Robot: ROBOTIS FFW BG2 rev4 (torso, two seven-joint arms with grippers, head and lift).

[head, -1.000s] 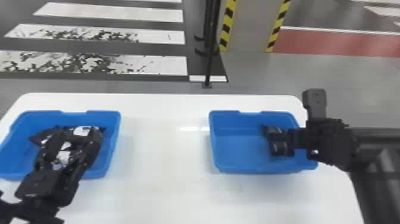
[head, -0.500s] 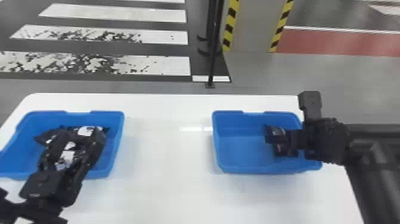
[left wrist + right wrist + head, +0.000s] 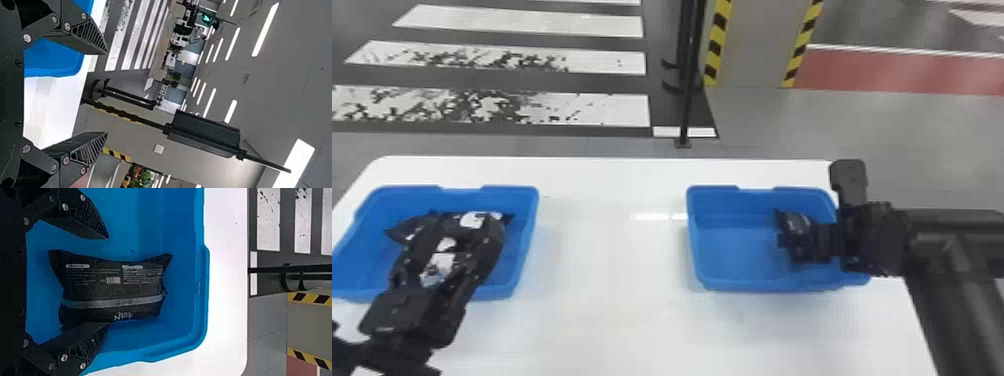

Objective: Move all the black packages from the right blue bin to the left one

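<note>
one big white table (image 3: 612,320), holding up all the rest. on its right part, the right blue bin (image 3: 757,284). well apart on the other side, the left blue bin (image 3: 531,235), with dark and white packs (image 3: 477,219) inside. at the left one, the left claw (image 3: 106,93), wide open and empty. over the right one, the right claw (image 3: 107,281), also wide open, with nothing held. much nearer to the job, so likely the one to use. down between its fingers (image 3: 80,344), the black package (image 3: 113,286), close to the bin's right side. long side going from near to far, short side across the gap. more room on the left, very little on the right; can't tell about touching. next, maybe: scoot a bit right, go down, squeeze the short way.
</note>
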